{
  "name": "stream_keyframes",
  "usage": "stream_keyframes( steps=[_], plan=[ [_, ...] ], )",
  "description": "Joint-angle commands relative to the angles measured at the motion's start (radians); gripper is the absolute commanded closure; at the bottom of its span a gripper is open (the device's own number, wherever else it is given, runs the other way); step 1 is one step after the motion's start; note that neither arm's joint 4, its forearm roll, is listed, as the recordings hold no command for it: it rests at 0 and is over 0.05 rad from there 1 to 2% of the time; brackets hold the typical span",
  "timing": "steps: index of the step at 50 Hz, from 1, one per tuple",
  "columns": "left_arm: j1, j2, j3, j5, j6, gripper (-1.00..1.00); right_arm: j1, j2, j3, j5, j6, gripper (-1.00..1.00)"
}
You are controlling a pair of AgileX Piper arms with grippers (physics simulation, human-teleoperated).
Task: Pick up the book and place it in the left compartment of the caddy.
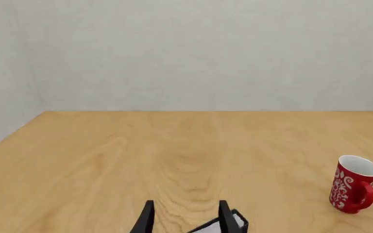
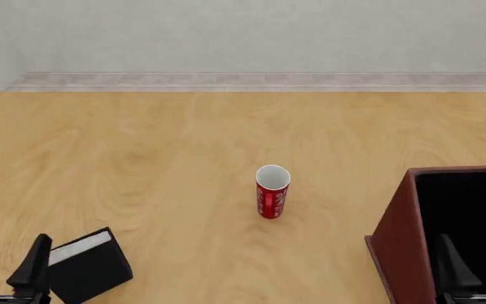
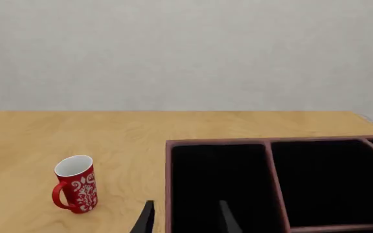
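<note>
The left claw (image 2: 11, 259) sits at the near left corner of the tabletop (image 2: 142, 145). Its two fingers are spread apart and hold nothing. The book (image 2: 87, 266) lies just beside it, close to the near edge, with its white pages facing up. I think the claw waits open there because the book is the thing it has to grab first.

The right claw (image 2: 471, 269) hangs at the near right corner, over the caddy (image 2: 395, 221). Its fingers are apart too, with nothing between them. They point forward above the left compartment (image 3: 215, 179), which is dark and bare inside. That bay is wider than the book, so the book should fit in.

The book and the caddy are well apart, at opposite near corners.

Farther out, near the middle of the tabletop, stands a red mug (image 2: 272, 191) with white swirls. It is upright. A move from book to caddy along the near edge should miss it.
</note>
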Motion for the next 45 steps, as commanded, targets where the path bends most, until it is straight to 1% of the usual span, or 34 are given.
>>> stream_keyframes(
  steps=[1,13,20,22,30,40,42,45],
  plan=[
    [0.000,0.004,-0.003,-0.001,0.000,-1.00,0.000,0.006,-0.002,-0.002,-0.002,-1.00],
    [0.000,0.004,-0.003,-0.001,0.000,-1.00,0.003,0.001,-0.009,0.003,-0.006,-1.00],
    [0.000,0.004,-0.003,-0.001,0.000,-1.00,0.006,-0.001,-0.021,0.008,0.003,-1.00],
    [0.000,0.004,-0.003,-0.001,0.000,-1.00,0.021,0.000,-0.025,0.002,0.000,-1.00],
    [0.000,0.004,-0.003,-0.001,0.000,-1.00,0.034,0.003,-0.049,0.022,-0.002,-1.00],
    [0.000,0.004,-0.003,-0.001,0.000,-1.00,0.092,0.006,-0.119,0.075,-0.029,-1.00],
    [0.000,0.004,-0.003,-0.001,0.000,-1.00,0.097,0.007,-0.124,0.080,-0.027,-1.00],
    [0.000,0.004,-0.003,-0.001,0.000,-1.00,0.125,0.010,-0.150,0.097,-0.035,-1.00]
  ],
)
